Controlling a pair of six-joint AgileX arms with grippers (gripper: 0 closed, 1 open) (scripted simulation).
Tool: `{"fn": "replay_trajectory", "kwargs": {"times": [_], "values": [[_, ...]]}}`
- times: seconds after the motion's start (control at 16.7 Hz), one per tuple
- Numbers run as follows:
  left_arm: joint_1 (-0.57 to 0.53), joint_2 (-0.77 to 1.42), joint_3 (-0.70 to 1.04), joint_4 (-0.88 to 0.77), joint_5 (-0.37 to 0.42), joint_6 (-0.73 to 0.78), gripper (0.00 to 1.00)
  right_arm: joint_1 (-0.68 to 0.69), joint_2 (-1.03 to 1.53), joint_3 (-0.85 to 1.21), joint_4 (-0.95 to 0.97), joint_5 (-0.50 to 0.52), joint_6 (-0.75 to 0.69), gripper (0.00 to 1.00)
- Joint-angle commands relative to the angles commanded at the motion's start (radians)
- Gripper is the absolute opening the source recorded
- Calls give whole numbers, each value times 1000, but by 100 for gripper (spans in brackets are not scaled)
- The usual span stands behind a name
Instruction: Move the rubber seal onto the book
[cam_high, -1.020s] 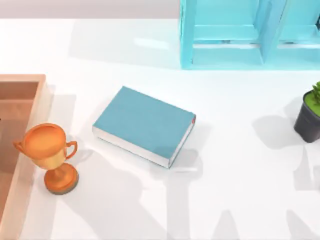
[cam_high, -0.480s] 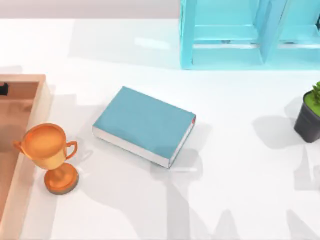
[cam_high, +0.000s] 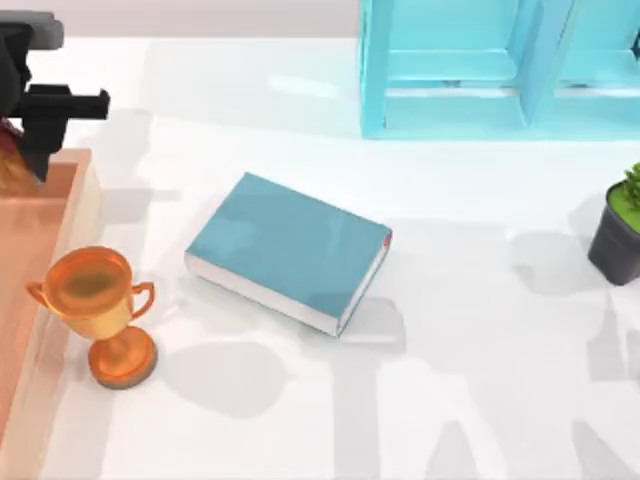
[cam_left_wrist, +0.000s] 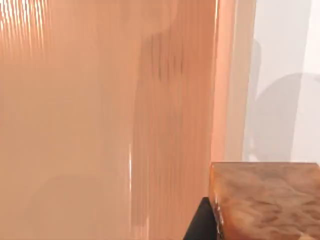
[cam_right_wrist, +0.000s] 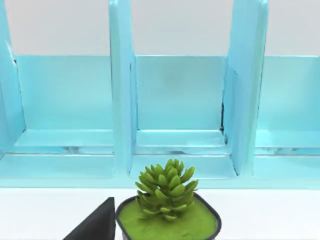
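The teal-blue book (cam_high: 288, 250) lies flat near the middle of the table, with nothing on its cover. My left gripper (cam_high: 28, 155) hangs over the far end of the wooden tray (cam_high: 60, 215) at the table's left edge. It is shut on the rubber seal (cam_high: 12, 165), a tan-brown block that fills the near corner of the left wrist view (cam_left_wrist: 265, 200), with one dark finger (cam_left_wrist: 202, 226) against its side. The seal is well to the left of the book and raised above the tray floor. A dark part of my right gripper (cam_right_wrist: 95, 227) shows in the right wrist view.
An orange trophy cup (cam_high: 98, 312) stands between tray and book. A light-blue shelf unit (cam_high: 500, 70) runs along the back right. A potted succulent (cam_high: 618, 232) sits at the right edge, close in front of my right wrist camera (cam_right_wrist: 167, 200).
My left arm has come up into the top view over the tray's far end, carrying the seal. Half a second ago only a small dark tip showed at the tray's edge. The book has not moved.
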Motion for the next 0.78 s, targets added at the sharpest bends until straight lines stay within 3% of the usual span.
{"fn": "replay_trajectory", "kwargs": {"times": [0.24, 0.54, 0.78], "values": [[-64, -29, -5, -110, 44, -55, 0, 0, 0, 0, 0, 0, 0, 100], [-63, -22, -2, -109, 44, -56, 0, 0, 0, 0, 0, 0, 0, 100], [-158, 90, 108, -90, 43, -150, 0, 0, 0, 0, 0, 0, 0, 100]]}}
